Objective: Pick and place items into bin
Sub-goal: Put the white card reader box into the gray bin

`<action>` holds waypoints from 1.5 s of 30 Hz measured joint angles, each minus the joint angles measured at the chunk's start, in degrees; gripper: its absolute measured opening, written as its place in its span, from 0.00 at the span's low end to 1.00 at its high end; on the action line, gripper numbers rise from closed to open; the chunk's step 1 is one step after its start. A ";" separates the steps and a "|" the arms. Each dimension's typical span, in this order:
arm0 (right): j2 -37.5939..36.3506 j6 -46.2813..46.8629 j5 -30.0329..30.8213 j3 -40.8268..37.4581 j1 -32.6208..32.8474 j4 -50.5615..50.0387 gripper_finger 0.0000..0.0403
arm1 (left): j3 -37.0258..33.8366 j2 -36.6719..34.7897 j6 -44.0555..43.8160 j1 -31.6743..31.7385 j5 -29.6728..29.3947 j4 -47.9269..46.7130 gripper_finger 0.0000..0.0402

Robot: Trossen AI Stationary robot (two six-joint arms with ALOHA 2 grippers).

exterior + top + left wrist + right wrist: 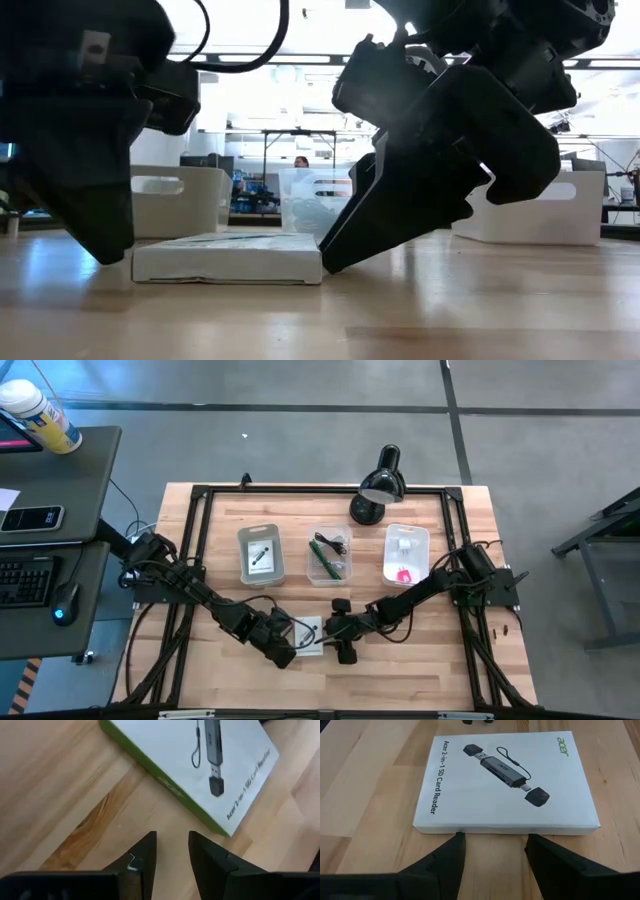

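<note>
A flat white cardboard box with a green edge lies on the pale wooden bench, near its front edge and between the 2 arms, well apart from the 3 white plastic bins lined up farther back. It probably sits flat like this because it is too thin to lift from above, so the grippers approach it from both sides at bench level.

The right gripper is low at one long edge of the box, fingers spread wide with their tips at or just touching that edge; it holds nothing. The left gripper is beside the opposite side, fingers narrow with a slim gap, empty and just short of the green edge.

Printing on the lid reads "Acer 2-in-1 SD Card Reader", with a green "acer" logo in one corner and a picture of a grey reader with 2 black caps.

A black desk lamp stands behind the bins.
</note>
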 joint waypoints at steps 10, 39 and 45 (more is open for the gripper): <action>0.00 0.01 -1.00 -0.02 -0.20 0.14 0.48 | 0.02 0.00 4.45 0.37 -1.48 4.09 0.25; -0.26 -2.36 -2.83 0.00 -0.15 -0.20 0.46 | -11.63 -3.70 -11.98 -3.39 -14.83 26.98 0.82; -2.00 -3.89 -3.78 -0.09 -0.38 -1.78 0.43 | -12.71 -3.72 -12.02 -3.39 -16.53 28.94 0.82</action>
